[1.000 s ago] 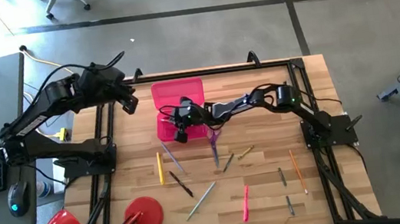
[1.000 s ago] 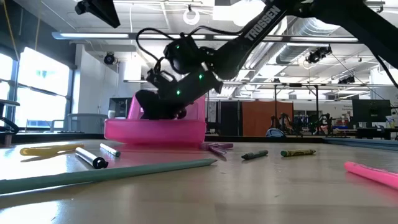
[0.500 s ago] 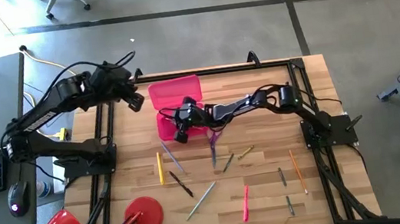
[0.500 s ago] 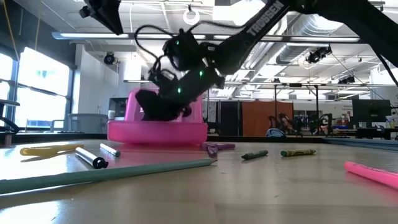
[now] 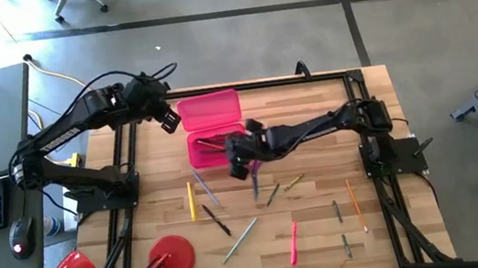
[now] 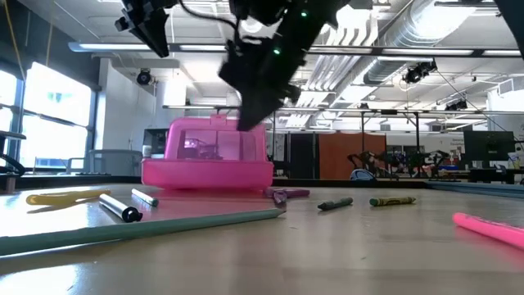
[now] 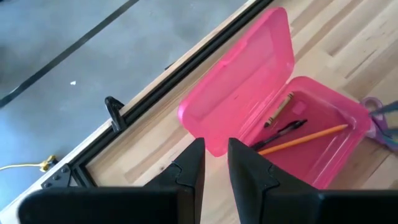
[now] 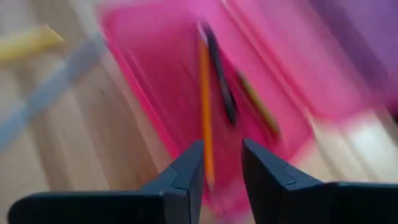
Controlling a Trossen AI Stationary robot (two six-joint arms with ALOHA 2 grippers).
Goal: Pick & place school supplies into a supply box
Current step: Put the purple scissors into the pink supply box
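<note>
Now we're over the box (image 5: 214,133)
Right hand (image 5: 241,163) narrowly parted, empty; swinging low could knock the scissors (image 5: 255,163) away.

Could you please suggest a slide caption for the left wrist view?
Left gripper hovers, fingers slightly apart, beside the open bright pink plastic supply box holding an orange pencil, a dark pen and an olive crayon.

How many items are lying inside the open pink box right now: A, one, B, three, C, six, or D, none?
B: the left wrist view shows three items in the pink box: an orange pencil, a dark pen and an olive crayon.
</note>
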